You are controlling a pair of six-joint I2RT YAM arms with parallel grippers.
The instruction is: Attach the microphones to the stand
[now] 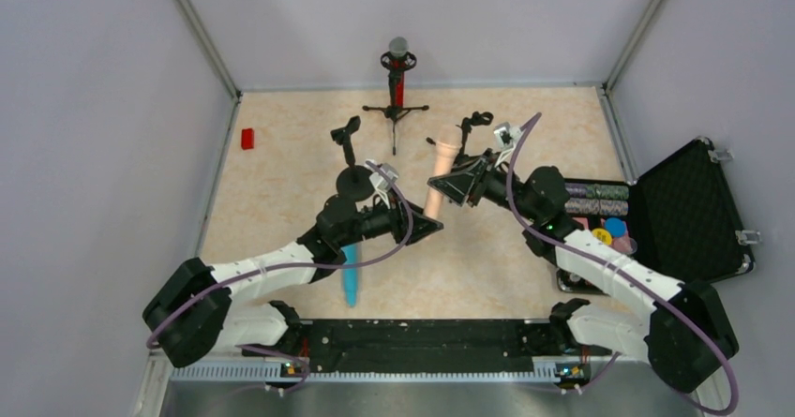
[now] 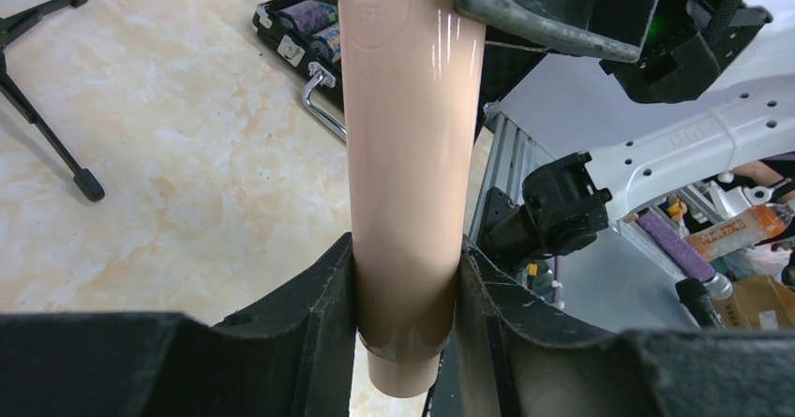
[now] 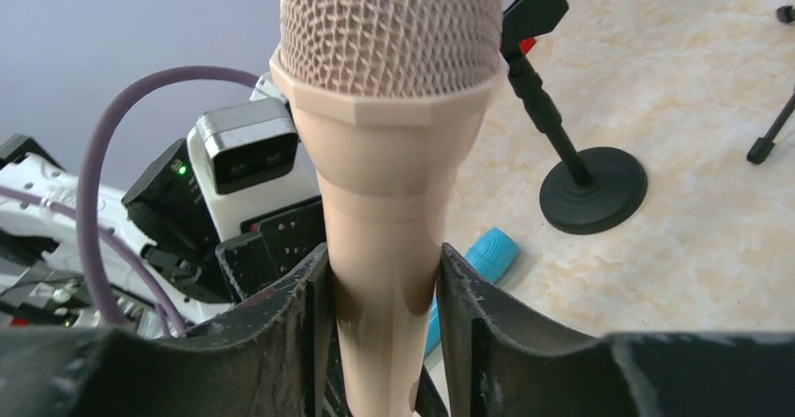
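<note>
Light-blue microphone [image 1: 350,281] flat on table [image 1: 281,173], beneath left arm [image 1: 272,267]. Left gripper [image 2: 408,276] clamped on tail end of peach microphone [image 1: 441,175]; right gripper [image 3: 382,286] clamped just below its mesh head. Risk: arms move out of step, glossy body twists or slips from one grip

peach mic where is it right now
Top view, mid-table: the peach microphone is held by the left gripper at its tail end and by the right gripper just below its mesh head, right of the round-base stand.
</note>
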